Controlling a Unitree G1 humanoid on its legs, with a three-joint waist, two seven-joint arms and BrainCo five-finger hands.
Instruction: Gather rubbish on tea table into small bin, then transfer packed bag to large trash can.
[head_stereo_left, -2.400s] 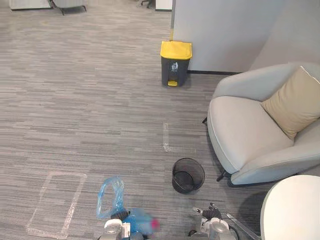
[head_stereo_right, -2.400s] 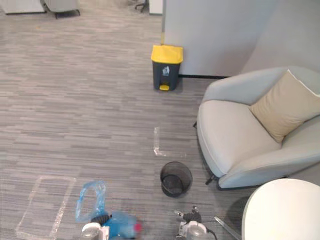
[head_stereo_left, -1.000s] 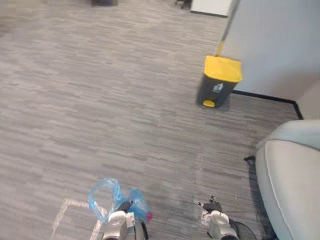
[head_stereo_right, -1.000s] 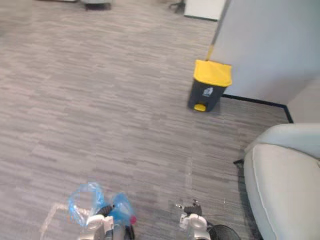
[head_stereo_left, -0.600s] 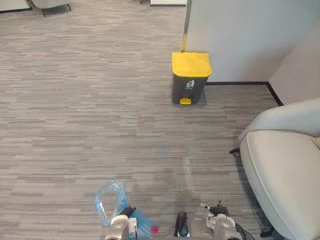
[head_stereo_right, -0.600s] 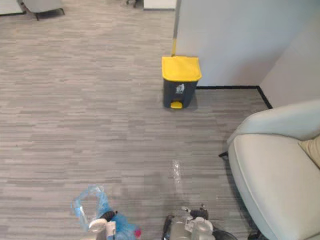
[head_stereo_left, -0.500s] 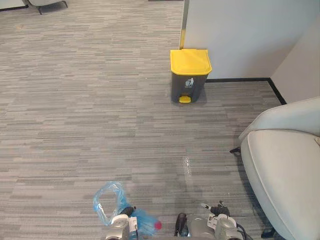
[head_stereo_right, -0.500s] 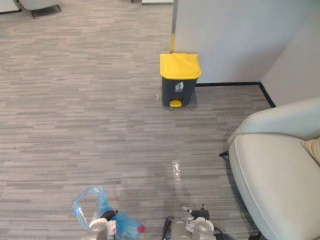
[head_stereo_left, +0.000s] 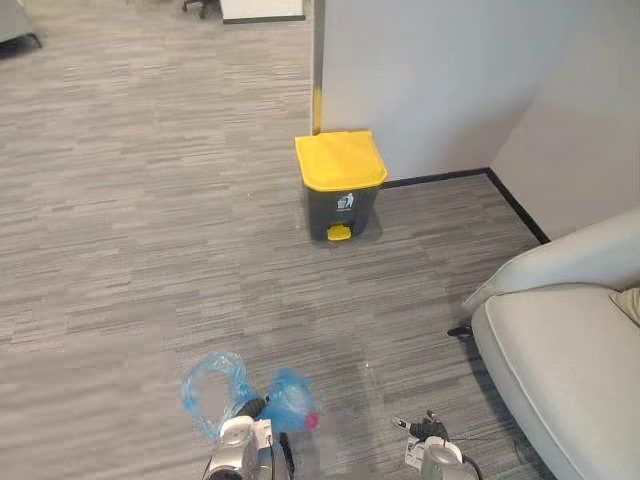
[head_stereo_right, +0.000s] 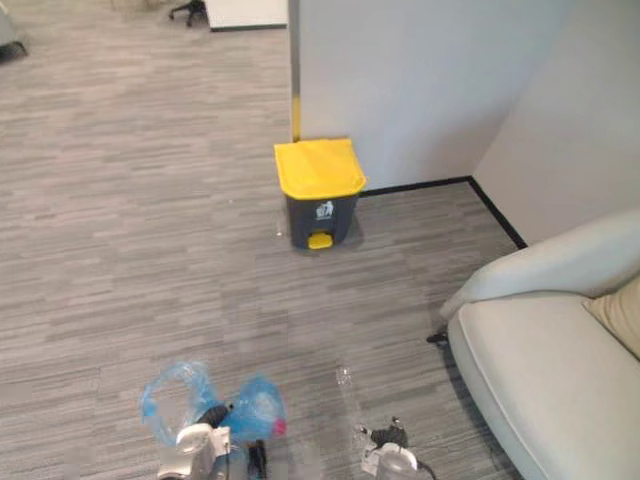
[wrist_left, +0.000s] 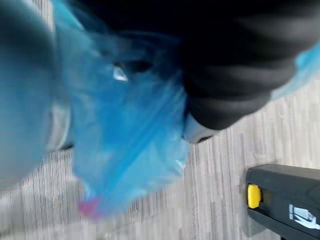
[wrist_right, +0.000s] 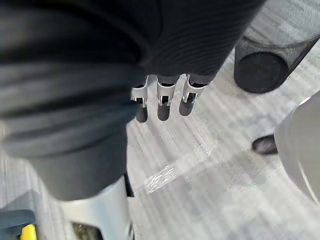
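A blue plastic bag (head_stereo_left: 252, 393) with something pink inside hangs from my left hand (head_stereo_left: 240, 446) at the bottom of the eye views, its loose loop of film spread to the left. In the left wrist view the bag (wrist_left: 125, 130) bunches against the hand's dark cover. The large trash can (head_stereo_left: 340, 185), dark grey with a shut yellow lid and a yellow pedal, stands ahead against the wall corner; it also shows in the left wrist view (wrist_left: 285, 200). My right hand (wrist_right: 160, 102) hangs with relaxed fingers and holds nothing. The small black mesh bin (wrist_right: 272, 55) stands on the floor beyond it.
A light grey armchair (head_stereo_left: 560, 350) takes up the right side, one dark foot (wrist_right: 265, 145) on the carpet. A grey partition wall (head_stereo_left: 430, 80) stands behind the trash can. Grey carpet stretches open to the left and ahead.
The whole picture has shifted as the camera moved: the large trash can now sits nearer and more central, and the small bin and white table have left the eye views. The bag stays in my left hand.
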